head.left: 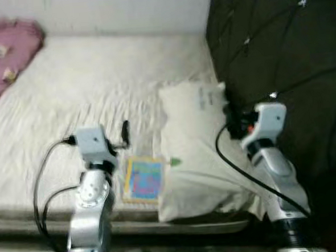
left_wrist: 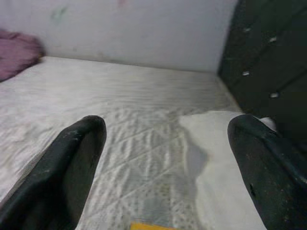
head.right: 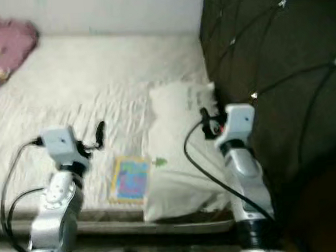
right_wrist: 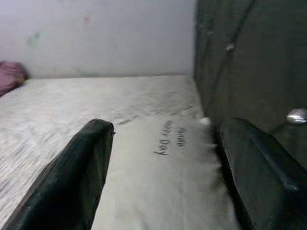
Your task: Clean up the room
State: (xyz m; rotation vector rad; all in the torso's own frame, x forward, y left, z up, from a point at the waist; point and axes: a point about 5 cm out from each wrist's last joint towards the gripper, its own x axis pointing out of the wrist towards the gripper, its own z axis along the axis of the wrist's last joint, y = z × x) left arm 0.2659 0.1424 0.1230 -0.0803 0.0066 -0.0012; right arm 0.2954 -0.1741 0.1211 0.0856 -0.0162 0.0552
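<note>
Both grippers are spread wide and hold nothing. The left gripper hovers above the bed, its fingers well apart with bare quilted sheet between them; a sliver of yellow from the book shows at the near edge of the left wrist view. The right gripper hangs over the pillow, fingers wide, with printed lettering on the pillowcase visible between them. Neither gripper touches the fabric below it.

The pillow is white and lies lengthwise on the right side of the bed, just beside the dark tufted headboard, its near end reaching the bed's front edge. The book, colourful with a yellow border, lies flat near the front edge, just left of the pillow and between the two arms. A small green mark shows on the pillow edge next to it; too blurred to identify.

A pink blanket is bunched in the far left corner against the white wall. The headboard closes off the right side, just beside the right arm.
</note>
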